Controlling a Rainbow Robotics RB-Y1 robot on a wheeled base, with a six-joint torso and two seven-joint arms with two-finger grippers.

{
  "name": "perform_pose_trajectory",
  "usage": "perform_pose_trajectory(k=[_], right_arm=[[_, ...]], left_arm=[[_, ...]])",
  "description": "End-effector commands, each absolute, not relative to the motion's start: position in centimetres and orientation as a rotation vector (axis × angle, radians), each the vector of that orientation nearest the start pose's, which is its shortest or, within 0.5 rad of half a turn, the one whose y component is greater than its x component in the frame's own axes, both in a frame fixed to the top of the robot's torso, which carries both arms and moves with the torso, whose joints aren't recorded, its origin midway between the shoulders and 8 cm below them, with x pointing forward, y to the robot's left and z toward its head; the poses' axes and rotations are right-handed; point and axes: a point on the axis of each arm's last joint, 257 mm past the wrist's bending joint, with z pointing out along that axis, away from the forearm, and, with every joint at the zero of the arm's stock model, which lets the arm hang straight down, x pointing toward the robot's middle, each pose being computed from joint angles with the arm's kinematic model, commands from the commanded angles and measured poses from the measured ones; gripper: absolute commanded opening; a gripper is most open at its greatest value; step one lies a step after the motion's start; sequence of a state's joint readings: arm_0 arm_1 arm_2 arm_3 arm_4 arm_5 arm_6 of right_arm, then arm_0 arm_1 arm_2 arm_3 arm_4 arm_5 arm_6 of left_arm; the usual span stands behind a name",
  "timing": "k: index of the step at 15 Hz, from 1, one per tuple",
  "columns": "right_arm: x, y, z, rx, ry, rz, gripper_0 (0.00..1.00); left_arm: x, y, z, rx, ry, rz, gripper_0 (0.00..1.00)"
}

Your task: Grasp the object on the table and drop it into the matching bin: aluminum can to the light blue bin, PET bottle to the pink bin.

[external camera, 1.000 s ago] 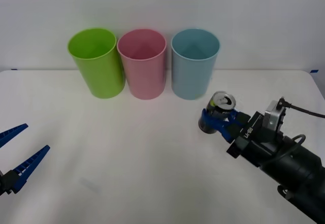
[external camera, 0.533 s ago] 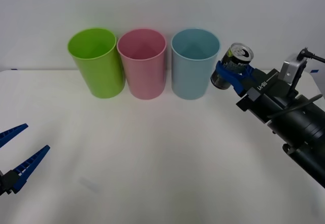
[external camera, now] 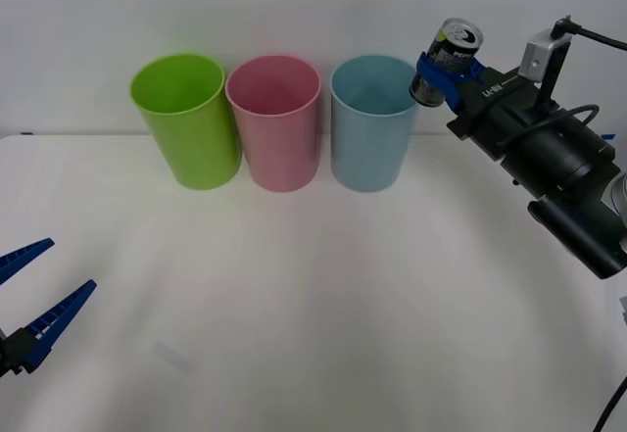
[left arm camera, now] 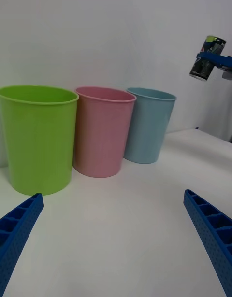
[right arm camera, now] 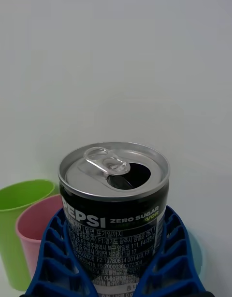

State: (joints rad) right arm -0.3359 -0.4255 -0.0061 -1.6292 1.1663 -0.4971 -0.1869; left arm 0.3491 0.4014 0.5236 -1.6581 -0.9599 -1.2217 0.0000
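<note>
My right gripper is shut on the aluminum can, a dark can with a silver pull-tab top, and holds it in the air just above and to the right of the light blue bin's rim. Its blue fingers clasp the can's sides. The pink bin stands left of the blue one. From the left wrist view the can hangs high beside the light blue bin and the pink bin. My left gripper is held open in the air at the table's left.
A lime green bin stands leftmost in the row along the back of the white table. A white wall rises right behind the bins. My right arm stretches over the table's right side.
My right gripper has lifted the can from beside the light blue bin's wall up to above its rim level. The left arm has stayed still.
</note>
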Motion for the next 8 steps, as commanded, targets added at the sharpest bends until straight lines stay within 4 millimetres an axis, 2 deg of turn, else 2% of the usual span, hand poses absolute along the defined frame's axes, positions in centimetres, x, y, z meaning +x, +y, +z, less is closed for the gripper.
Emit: perform_pose_trajectory(k=[1,5,8], right_arm=[[59.1,-14.9,-0.5,-0.423,1.227,0.508,0.00],[62.3,-13.4,-0.5,-0.397,1.246,0.473,0.00],[64.0,-11.8,-0.4,-0.398,1.259,0.457,0.00]], left_arm=[[34.2,33.0,-16.9,0.465,1.441,-0.567,1.00],[34.2,33.0,-16.9,0.465,1.441,-0.567,1.00],[34.2,33.0,-16.9,0.465,1.441,-0.567,1.00]])
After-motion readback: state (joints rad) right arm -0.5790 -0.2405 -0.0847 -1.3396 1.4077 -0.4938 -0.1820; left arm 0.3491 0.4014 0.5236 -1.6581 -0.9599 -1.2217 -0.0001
